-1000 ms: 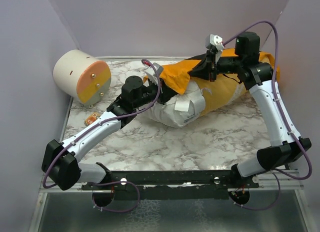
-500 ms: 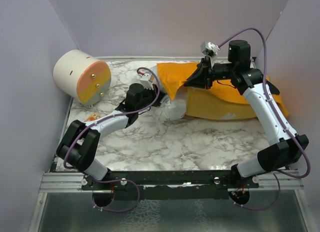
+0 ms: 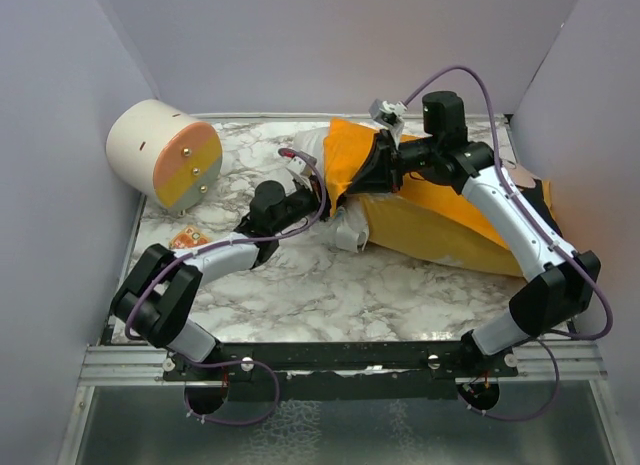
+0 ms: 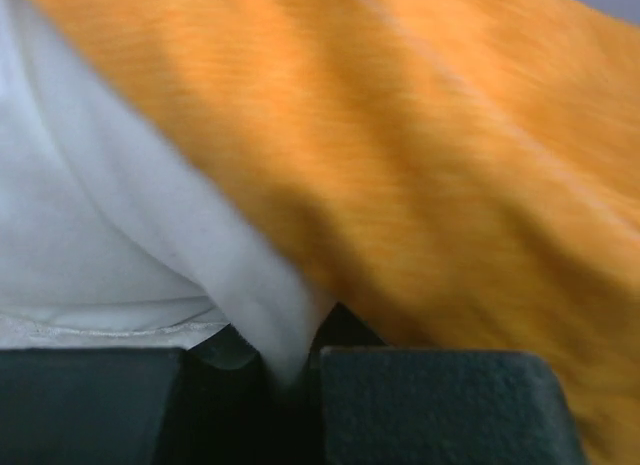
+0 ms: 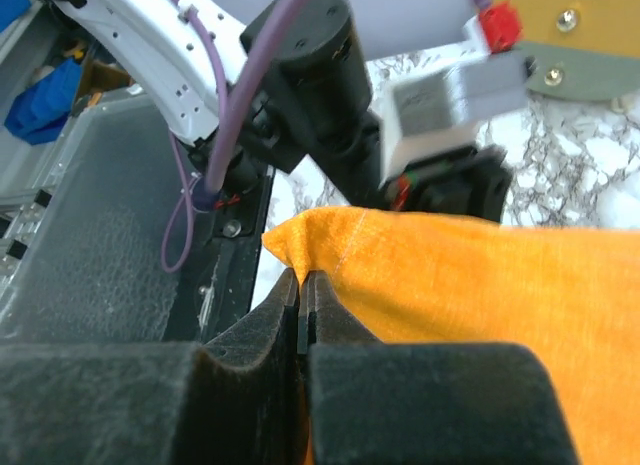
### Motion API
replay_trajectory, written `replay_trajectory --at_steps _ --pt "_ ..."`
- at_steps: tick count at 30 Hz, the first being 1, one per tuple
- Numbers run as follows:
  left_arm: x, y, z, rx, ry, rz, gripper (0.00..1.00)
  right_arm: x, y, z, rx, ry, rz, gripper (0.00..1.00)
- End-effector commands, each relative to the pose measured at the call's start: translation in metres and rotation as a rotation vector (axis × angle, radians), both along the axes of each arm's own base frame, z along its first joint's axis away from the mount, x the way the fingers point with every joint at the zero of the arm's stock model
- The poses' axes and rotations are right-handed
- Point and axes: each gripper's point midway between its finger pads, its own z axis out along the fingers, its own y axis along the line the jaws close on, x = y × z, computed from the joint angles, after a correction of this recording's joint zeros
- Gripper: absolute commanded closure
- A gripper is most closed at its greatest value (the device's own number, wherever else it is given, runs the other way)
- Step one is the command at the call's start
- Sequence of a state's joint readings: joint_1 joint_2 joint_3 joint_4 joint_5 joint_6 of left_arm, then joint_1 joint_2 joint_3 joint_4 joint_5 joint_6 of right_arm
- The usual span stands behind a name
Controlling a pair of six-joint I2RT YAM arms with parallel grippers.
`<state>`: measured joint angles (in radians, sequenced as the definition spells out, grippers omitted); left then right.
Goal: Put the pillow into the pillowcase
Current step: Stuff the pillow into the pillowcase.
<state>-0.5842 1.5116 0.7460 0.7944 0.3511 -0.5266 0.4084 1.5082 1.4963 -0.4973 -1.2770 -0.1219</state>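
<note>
The orange-yellow pillowcase (image 3: 440, 220) lies across the right half of the table, with its open end drawn over the pillow. Only a small white bulge of the pillow (image 3: 349, 231) shows at the case's mouth. My left gripper (image 3: 320, 195) is at that mouth. In the left wrist view it (image 4: 290, 360) is shut on a fold of the white pillow (image 4: 100, 215), with the orange pillowcase (image 4: 450, 185) lying over it. My right gripper (image 3: 345, 185) reaches in from the right. In its wrist view it (image 5: 302, 285) is shut on the corner of the pillowcase (image 5: 480, 285) hem.
A cream-and-orange cylinder (image 3: 165, 152) lies at the back left of the marble table (image 3: 330, 295). A small orange scrap (image 3: 185, 240) sits beside the left forearm. Lilac walls close in the left, back and right sides.
My right gripper has dragged the pillowcase hem leftward over the pillow, which is now almost wholly covered. The left arm has come down lower, still gripping the pillow.
</note>
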Motion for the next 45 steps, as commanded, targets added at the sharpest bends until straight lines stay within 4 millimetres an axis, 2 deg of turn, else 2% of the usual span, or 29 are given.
replay_trajectory --at_steps 1,5,8,10,12,15,17,19,22,25,27,29,31,34,36,39,41,42,45 --pt "-0.080 -0.047 0.077 -0.126 -0.288 -0.307 1.00 -0.029 0.020 0.087 0.131 -0.199 0.162 0.99" --pt "-0.126 -0.051 0.098 -0.174 -0.367 -0.396 1.00 -0.030 0.022 0.125 0.184 -0.268 0.187 0.99" --pt "-0.139 -0.051 0.107 -0.172 -0.372 -0.401 1.00 -0.032 0.023 0.129 0.202 -0.261 0.208 0.99" --pt "-0.137 -0.047 0.108 -0.169 -0.358 -0.380 1.00 -0.027 0.025 0.118 0.191 -0.234 0.190 0.99" --pt "-0.138 -0.046 0.104 -0.171 -0.329 -0.382 1.00 -0.011 0.029 0.096 0.150 -0.217 0.121 0.99" --pt "-0.149 -0.051 0.099 -0.234 -0.256 -0.455 1.00 0.034 0.030 0.058 0.042 -0.197 -0.048 0.99" --pt "-0.158 -0.053 0.093 -0.290 -0.202 -0.506 1.00 0.066 0.023 0.039 -0.018 -0.196 -0.151 0.99" --pt "-0.162 -0.052 0.086 -0.336 -0.155 -0.524 1.00 0.086 0.019 0.025 -0.064 -0.208 -0.216 0.99" --pt "-0.156 -0.052 0.071 -0.365 -0.094 -0.498 1.00 0.097 0.023 0.014 -0.084 -0.179 -0.220 0.99" --pt "-0.145 -0.056 0.065 -0.379 -0.049 -0.470 1.00 0.098 0.031 0.002 -0.082 -0.115 -0.179 0.99" --pt "-0.129 -0.055 0.060 -0.392 0.001 -0.418 1.00 0.097 0.037 -0.011 -0.092 -0.083 -0.159 0.99" --pt "-0.107 -0.045 0.050 -0.401 0.058 -0.333 1.00 0.093 0.037 -0.021 -0.105 -0.068 -0.145 0.97" --pt "-0.084 -0.028 0.032 -0.395 0.112 -0.222 1.00 0.088 0.031 -0.022 -0.114 -0.088 -0.149 0.88" --pt "-0.057 0.000 -0.010 -0.326 0.192 -0.049 1.00 0.077 0.010 0.001 -0.075 -0.158 -0.166 0.58" --pt "-0.048 0.015 -0.031 -0.285 0.217 0.023 1.00 0.063 -0.010 0.028 -0.030 -0.229 -0.183 0.39" --pt "-0.045 0.022 -0.042 -0.261 0.232 0.047 1.00 0.050 -0.043 0.048 -0.006 -0.319 -0.244 0.20" --pt "-0.043 0.020 -0.041 -0.250 0.229 0.038 0.99 0.045 -0.061 0.051 -0.019 -0.378 -0.311 0.12" --pt "-0.043 0.018 -0.039 -0.243 0.226 0.028 0.97 0.043 -0.068 0.047 -0.041 -0.396 -0.346 0.12" --pt "-0.040 0.012 -0.031 -0.232 0.215 0.005 0.95 0.044 -0.085 0.023 -0.144 -0.398 -0.427 0.12"
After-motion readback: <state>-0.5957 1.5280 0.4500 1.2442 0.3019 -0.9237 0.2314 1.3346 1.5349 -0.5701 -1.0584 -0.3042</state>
